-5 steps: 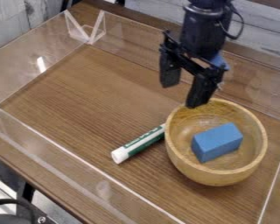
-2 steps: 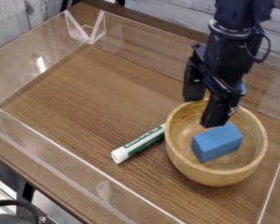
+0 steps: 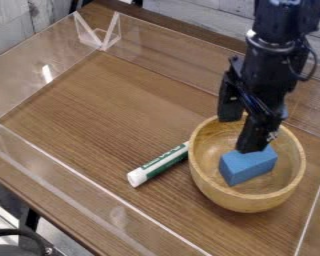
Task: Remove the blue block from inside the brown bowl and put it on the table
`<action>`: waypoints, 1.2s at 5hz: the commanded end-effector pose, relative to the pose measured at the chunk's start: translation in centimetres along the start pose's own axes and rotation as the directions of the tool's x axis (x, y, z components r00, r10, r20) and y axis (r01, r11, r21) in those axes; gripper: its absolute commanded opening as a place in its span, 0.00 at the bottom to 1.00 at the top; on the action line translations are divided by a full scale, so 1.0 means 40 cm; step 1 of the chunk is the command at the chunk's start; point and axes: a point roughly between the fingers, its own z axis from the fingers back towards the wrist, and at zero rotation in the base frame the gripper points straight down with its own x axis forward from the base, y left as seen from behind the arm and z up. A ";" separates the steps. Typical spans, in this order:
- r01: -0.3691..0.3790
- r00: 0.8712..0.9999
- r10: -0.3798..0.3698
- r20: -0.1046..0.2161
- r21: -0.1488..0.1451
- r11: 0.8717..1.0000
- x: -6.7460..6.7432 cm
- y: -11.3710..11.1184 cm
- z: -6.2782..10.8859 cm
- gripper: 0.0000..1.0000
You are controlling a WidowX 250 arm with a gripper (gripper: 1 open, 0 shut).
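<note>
Inside the brown bowl (image 3: 250,161), right of centre, the blue block (image 3: 248,165) lies tilted against the sloping wall, long axis running from near-left up to far-right. Above its far end hangs the gripper (image 3: 247,122), jaws wide and empty, pointing down. A marker (image 3: 159,163) rests on the table (image 3: 96,100), just left of the bowl.

The arm (image 3: 286,30) is matte black and cylindrical, with a thin dark cable beside its wrist, ending in a black gripper (image 3: 248,112) with two long flat fingers.
</note>
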 end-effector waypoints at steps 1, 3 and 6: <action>0.017 0.999 -0.018 0.047 0.024 1.000 0.020 -0.005 0.003 1.00; 0.026 0.997 -0.030 0.077 0.046 0.999 0.037 -0.015 -0.040 1.00; 0.023 0.991 -0.031 0.127 0.061 0.998 0.044 -0.019 -0.062 1.00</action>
